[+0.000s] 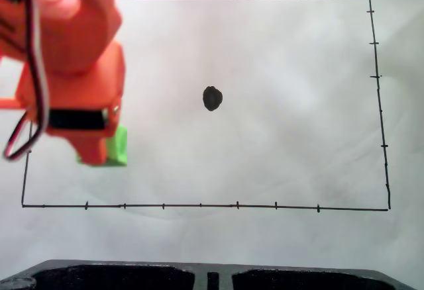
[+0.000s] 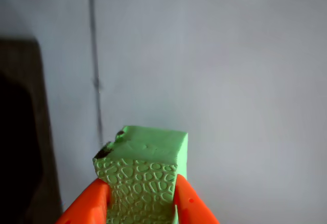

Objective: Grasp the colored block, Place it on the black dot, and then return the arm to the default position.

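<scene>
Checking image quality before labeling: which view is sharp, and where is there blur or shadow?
Wrist view: green block between the orange fingers is sharp, border lines behind blurred. Fixed view: evenly lit, black dot crisp, arm slightly soft.

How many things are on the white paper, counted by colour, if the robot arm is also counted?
Green: 1, the colored block, held between the orange fingers
Black: 1, the black dot, lying bare
Orange: 1, the arm, its gripper shut on the block
Total: 3
</scene>
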